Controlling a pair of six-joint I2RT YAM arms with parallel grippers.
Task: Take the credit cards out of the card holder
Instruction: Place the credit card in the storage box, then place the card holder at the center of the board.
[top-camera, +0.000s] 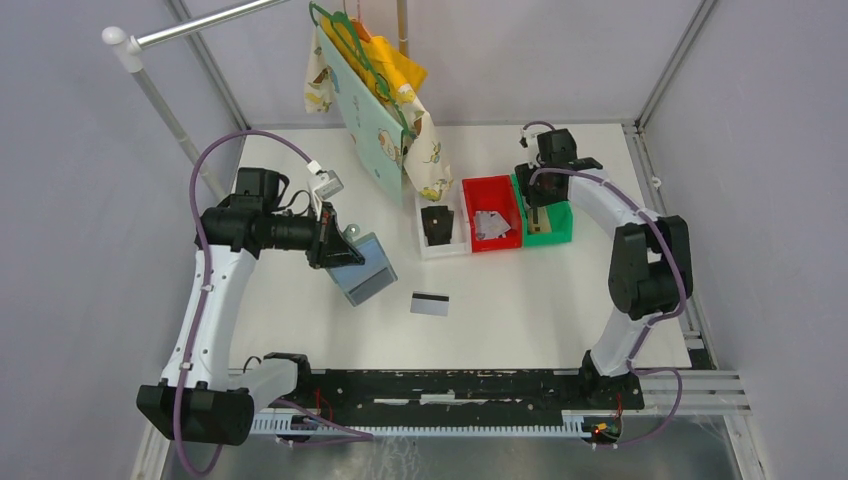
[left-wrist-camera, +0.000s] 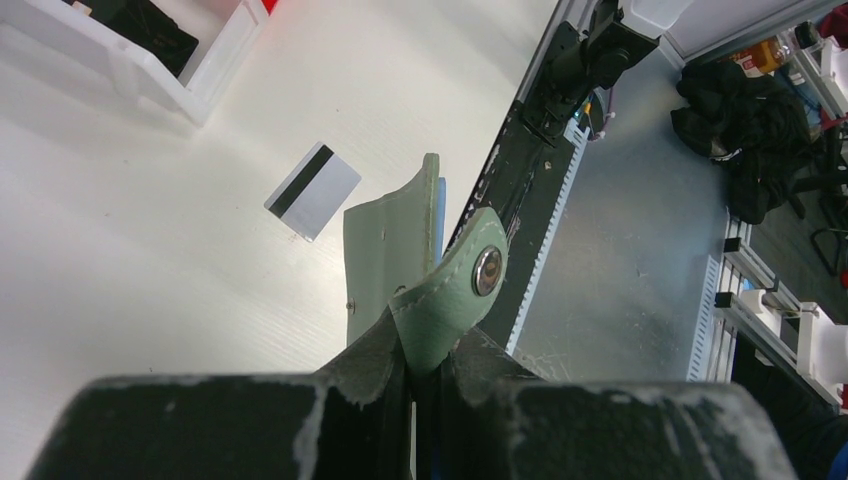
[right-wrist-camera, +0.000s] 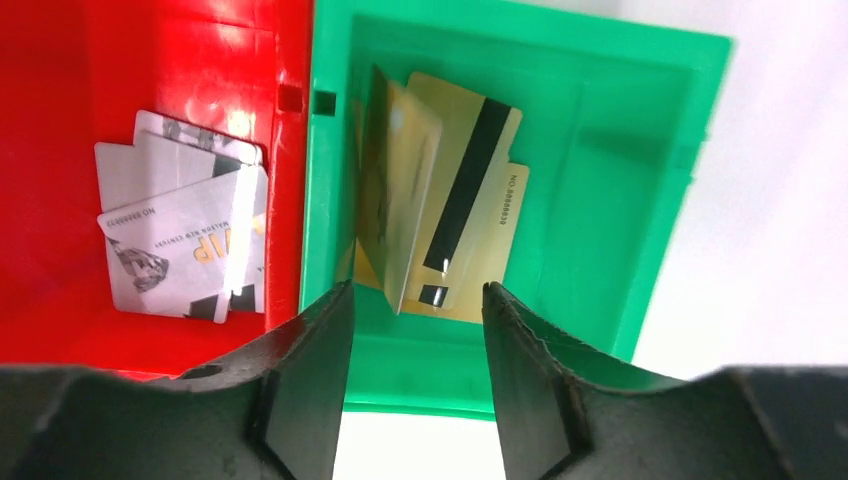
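1. Left claw (left-wrist-camera: 415, 360) is clamped shut on the card holder (left-wrist-camera: 385, 250), pinching it at the edge beside the snap tab (left-wrist-camera: 472, 280) and holding it in the air above the table (left-wrist-camera: 120, 260). The right claw (right-wrist-camera: 418, 295) hovers over the green bin (right-wrist-camera: 600, 150) with its jaws apart and nothing between them.
2. The main risk is that the holder slips or swings. The left grip is narrow and close to one edge, so a pull on a tightly seated card would probably twist the holder in the fingers or tug it free.
3. A second risk is at the bin: one of the tan-gold cards (right-wrist-camera: 470, 190) leans on its edge just under the open jaws. If the right claw drops or drifts sideways, it may clip that card or the bin's rim.
4. The pale card (top-camera: 429, 303) lies flat on the table, outside any bin and well apart from both claws. It is thin and flush with the surface, so it is likely hard to pinch and may skid away.
5. Grey-white cards (right-wrist-camera: 180, 240) sit in the red bin (right-wrist-camera: 200, 60), beside the right claw's left finger.
6. Whether any card is left in the holder's pockets cannot be told from these views. The holder is well apart from the right claw, across the table
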